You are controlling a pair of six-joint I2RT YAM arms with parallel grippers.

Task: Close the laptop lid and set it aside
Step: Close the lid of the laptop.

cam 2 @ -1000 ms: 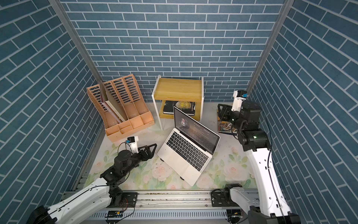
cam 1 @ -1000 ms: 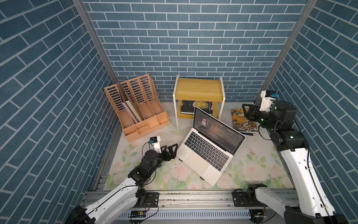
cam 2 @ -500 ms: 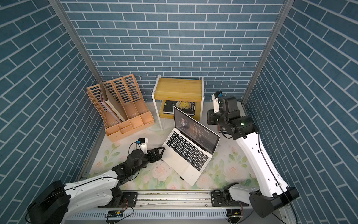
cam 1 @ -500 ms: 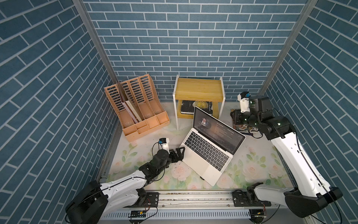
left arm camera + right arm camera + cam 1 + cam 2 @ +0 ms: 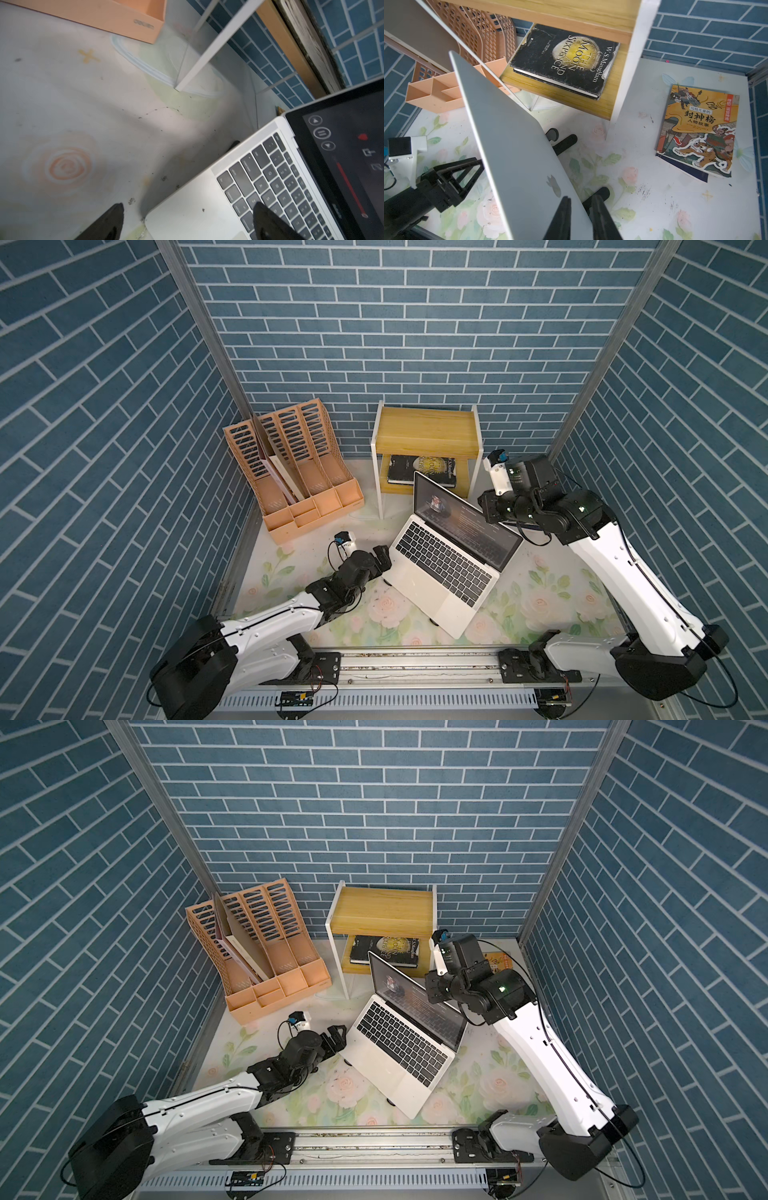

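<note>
Laptop (image 5: 446, 568): open, in the middle of the floral mat (image 5: 540, 597), turned at an angle; base raised off the mat on a black folding stand (image 5: 564, 143).
Laptop lid (image 5: 465, 518): up, leaning back toward the wooden shelf (image 5: 428, 431); display dim but lit. In the right wrist view its silver outer shell with the apple logo faces the camera.
Left gripper (image 5: 188, 205): jaws wide apart, nothing between them but the base's edge. It sits low at the side of the base nearest the left arm, one finger (image 5: 112, 220) over the mat, the other over the keyboard. Contact with the base: cannot tell.
Right gripper (image 5: 581, 197): jaws drawn narrow, a slim gap between the fingers, nothing seen clamped. It sits behind the lid, at the outer shell close to the logo and to the lid's top edge. Touch on the shell: cannot tell.
Shelf: dark-covered book (image 5: 560, 62) lying flat on the lower board, just behind the lid.
Mat, right arm's side: picture book (image 5: 699, 133) lying flat, apart from the laptop.
Back left: orange file rack (image 5: 299, 489), beside the shelf, with a few folders in its slots.
Task state: lid not closed.
</note>
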